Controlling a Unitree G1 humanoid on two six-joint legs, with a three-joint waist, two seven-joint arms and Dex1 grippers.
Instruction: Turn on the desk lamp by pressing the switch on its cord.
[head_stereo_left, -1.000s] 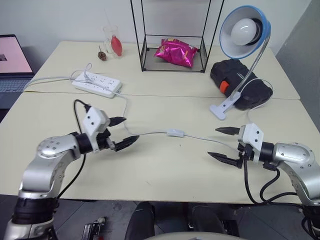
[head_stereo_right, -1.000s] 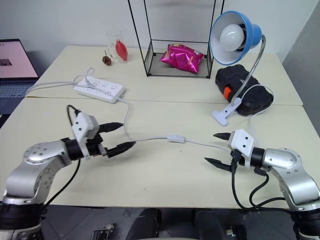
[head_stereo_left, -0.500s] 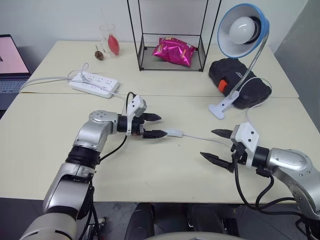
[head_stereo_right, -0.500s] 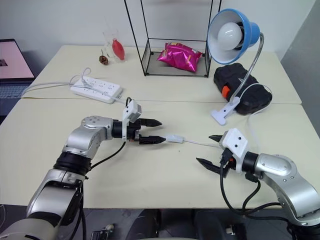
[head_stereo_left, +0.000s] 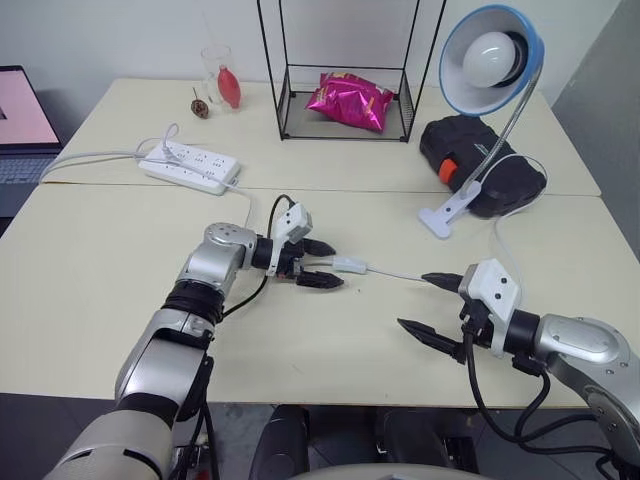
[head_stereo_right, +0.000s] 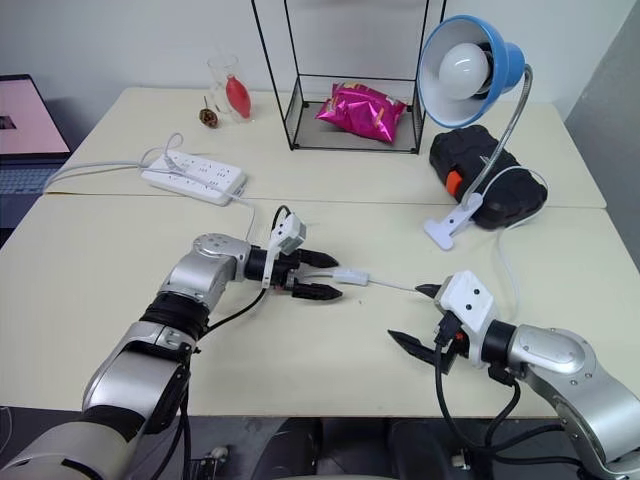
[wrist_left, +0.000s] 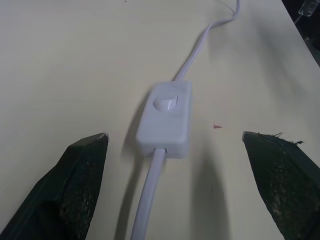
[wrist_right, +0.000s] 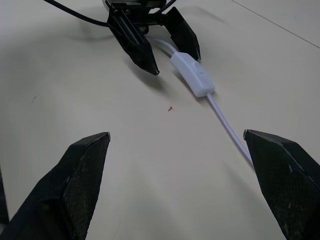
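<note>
Swung in from the robot's left, the left tool now straddles the cord, wide open and empty; the switch lies on the table just past its tips, long axis in line with it. Right tool, open and empty, is farther.

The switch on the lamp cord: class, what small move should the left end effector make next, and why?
Probably ease forward and close on the switch. The left end effector is open with its fingers to either side of the cord, just short of the switch, and the desk lamp looks unlit, so the rocker seems unpressed.
</note>
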